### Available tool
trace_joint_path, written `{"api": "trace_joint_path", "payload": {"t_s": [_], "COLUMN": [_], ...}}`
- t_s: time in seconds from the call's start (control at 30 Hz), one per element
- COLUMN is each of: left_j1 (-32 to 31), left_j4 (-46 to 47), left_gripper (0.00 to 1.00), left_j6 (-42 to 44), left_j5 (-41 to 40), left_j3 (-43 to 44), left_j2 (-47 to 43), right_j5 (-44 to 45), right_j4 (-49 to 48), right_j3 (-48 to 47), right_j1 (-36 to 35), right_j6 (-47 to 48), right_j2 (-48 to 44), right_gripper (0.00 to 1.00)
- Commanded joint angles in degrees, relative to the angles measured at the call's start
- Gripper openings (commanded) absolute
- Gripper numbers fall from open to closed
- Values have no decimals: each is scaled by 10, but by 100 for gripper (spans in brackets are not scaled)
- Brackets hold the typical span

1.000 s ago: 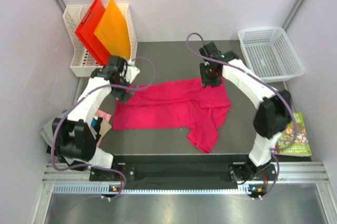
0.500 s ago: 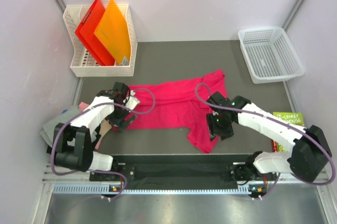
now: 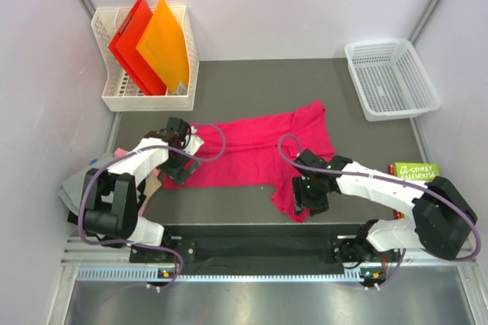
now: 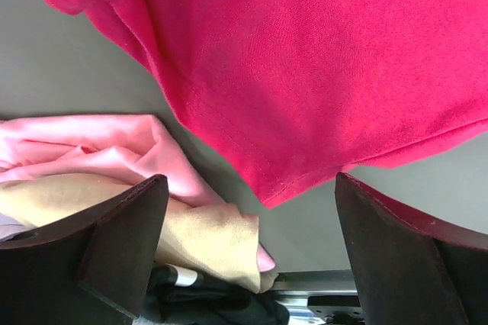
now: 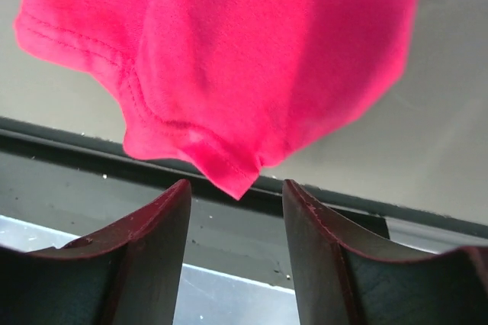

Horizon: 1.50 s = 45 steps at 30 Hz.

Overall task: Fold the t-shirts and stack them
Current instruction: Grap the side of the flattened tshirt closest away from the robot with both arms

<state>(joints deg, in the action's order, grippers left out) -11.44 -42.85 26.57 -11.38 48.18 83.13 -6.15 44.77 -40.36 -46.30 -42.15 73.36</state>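
Lying on grey table (image 3: 252, 81) between pale walls (image 3: 290, 4), magenta shirt (image 3: 244, 149), left claw (image 4: 250, 188) and right claw (image 5: 236, 188) apart

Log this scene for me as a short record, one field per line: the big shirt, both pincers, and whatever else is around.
Magenta shirt: on the table, partly folded
Left pincer: open, above the shirt's near left corner
Right pincer: open, at the shirt's nearest tip, not gripping
Unfolded shirts: pale pink shirt and tan shirt, by the left pincer
Elsewhere: folders in a rack, white basket, book
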Motion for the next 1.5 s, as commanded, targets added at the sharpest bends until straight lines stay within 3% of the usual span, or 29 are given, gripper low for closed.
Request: {"api": "trace_joint_path", "payload": {"t_s": [0.0, 0.6, 0.87, 1.03, 1.47], "left_j1": [0, -1, -2, -4, -9], "left_j4": [15, 27, 36, 33, 26], "left_gripper": [94, 90, 84, 78, 74], "left_j6": [-14, -32, -41, -43, -43], "left_j5": [7, 18, 16, 15, 21], "left_j3": [-2, -14, -11, -2, 11], "left_j2": [5, 34, 50, 55, 60], "right_j5": [5, 33, 42, 42, 41], "right_j4": [-57, -98, -111, -116, -123], "right_j3": [6, 48, 49, 49, 72], "right_j1": [-19, -22, -22, -22, -22], "right_j6": [-26, -34, -43, -43, -67], "right_j2": [19, 71, 72, 82, 70], "right_gripper": [51, 47, 38, 22, 24]}}
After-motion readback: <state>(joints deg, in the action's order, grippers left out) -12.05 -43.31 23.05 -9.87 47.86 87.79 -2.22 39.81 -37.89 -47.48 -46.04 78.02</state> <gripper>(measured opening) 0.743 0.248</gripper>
